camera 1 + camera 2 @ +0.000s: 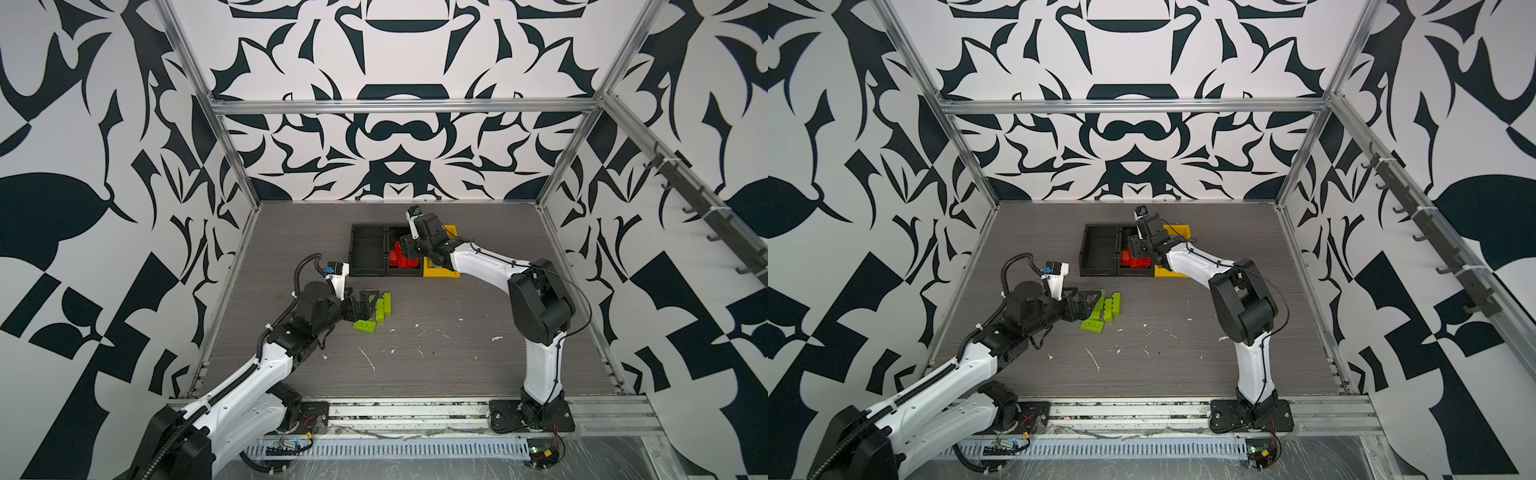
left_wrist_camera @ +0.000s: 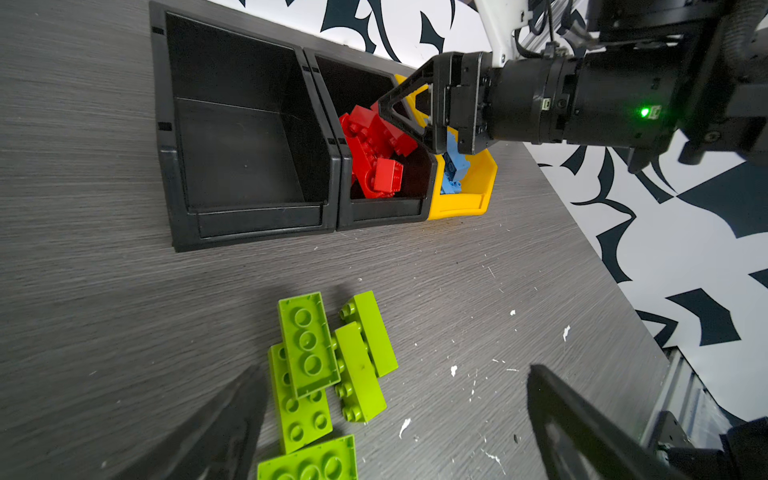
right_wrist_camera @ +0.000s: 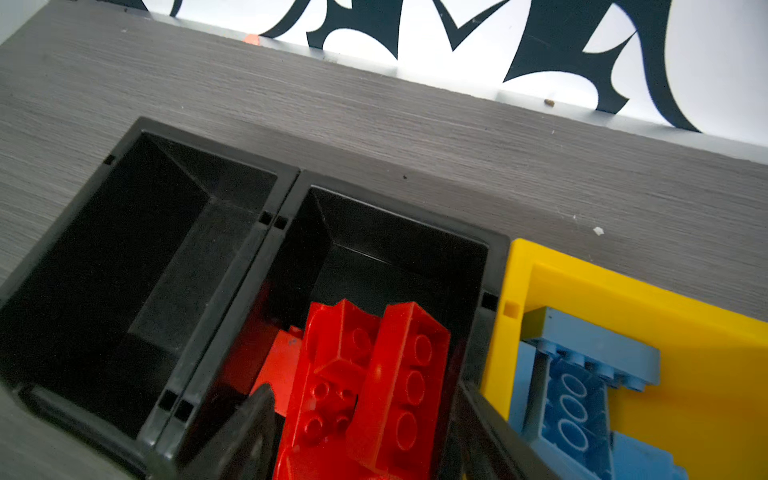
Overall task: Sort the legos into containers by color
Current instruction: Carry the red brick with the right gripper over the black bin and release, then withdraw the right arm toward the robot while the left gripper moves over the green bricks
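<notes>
**Legos: 2 colours binned, green on the table**

Green legos (image 1: pixel 376 311) (image 1: pixel 1106 311) lie in a tight cluster on the table (image 1: pixel 457 365), in front of the bins and apart from them. The left wrist view counts 5 of them (image 2: pixel 328 365), some overlapping. In both top views the gripper hides part of the cluster.

The left gripper (image 1: pixel 362 307) (image 1: pixel 1092 305) (image 2: pixel 395 370) is at the cluster. Its jaws are spread wide on either side of the legos and grip nothing.

Red legos (image 1: pixel 403 259) (image 1: pixel 1136 261) are piled in the right black bin (image 1: pixel 401 273). Both wrist views show the heap leaning on itself, studs facing several ways (image 2: pixel 376 153) (image 3: pixel 365 386).

The right gripper (image 1: pixel 405 249) (image 1: pixel 1136 249) hangs over this bin. In its own wrist view the jaws are parted around the red pile (image 3: pixel 363 388), released rather than clamped.

Blue legos (image 2: pixel 453 170) (image 3: pixel 577 395) sit in the yellow bin (image 2: pixel 461 203) (image 3: pixel 706 374). Only the wrist views show them well. In both top views the right arm covers most of that bin (image 1: pixel 440 273) (image 1: pixel 1169 273).

The left black bin (image 1: pixel 353 249) (image 2: pixel 166 145) (image 3: pixel 141 124) shows only its bare floor.

The 3 bins stand in 1 row, side against side: black, black, yellow.
</notes>
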Robot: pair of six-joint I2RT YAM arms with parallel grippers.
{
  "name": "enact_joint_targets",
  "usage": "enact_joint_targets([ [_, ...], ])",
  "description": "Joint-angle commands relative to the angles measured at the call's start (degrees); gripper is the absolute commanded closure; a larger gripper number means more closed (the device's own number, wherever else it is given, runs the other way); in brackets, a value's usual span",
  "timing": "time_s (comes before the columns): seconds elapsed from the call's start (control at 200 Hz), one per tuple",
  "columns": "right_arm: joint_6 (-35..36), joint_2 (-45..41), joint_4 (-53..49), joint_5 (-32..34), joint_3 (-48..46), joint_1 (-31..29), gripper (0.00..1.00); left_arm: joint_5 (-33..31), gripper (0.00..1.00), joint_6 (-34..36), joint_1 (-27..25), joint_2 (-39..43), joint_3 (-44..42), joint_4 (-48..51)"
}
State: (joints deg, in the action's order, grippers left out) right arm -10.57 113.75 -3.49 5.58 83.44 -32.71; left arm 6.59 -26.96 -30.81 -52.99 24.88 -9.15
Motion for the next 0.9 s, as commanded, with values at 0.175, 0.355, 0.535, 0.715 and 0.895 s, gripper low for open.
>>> enact_joint_targets([
  [0.175, -6.14, -12.57, 6.29, -5.64, -8.89, -0.49, 0.25, -2.93, 0.0, 1.91, 0.17, -0.82, 1.79, 0.85],
  [0.355, -8.35, -23.9, 4.32, -3.15, -22.55, -6.23, 0.26, -6.25, 0.0, 3.37, 0.19, -3.19, 3.04, 2.85],
  [0.535, -5.12, -40.42, 6.71, 12.12, -37.91, -24.14, 0.22, -6.11, 0.0, 5.33, -0.37, -6.89, 5.02, 4.29],
  [0.715, -3.66, -55.94, 11.97, 14.83, -50.86, -29.33, 0.22, -8.57, 0.0, 9.67, -3.99, -15.05, 11.51, 10.95],
  [0.895, 3.85, -67.94, 21.69, 18.05, -63.22, -29.32, 0.22, -11.99, 0.0, 11.3, -5.74, -20.5, 16.94, 17.15],
])
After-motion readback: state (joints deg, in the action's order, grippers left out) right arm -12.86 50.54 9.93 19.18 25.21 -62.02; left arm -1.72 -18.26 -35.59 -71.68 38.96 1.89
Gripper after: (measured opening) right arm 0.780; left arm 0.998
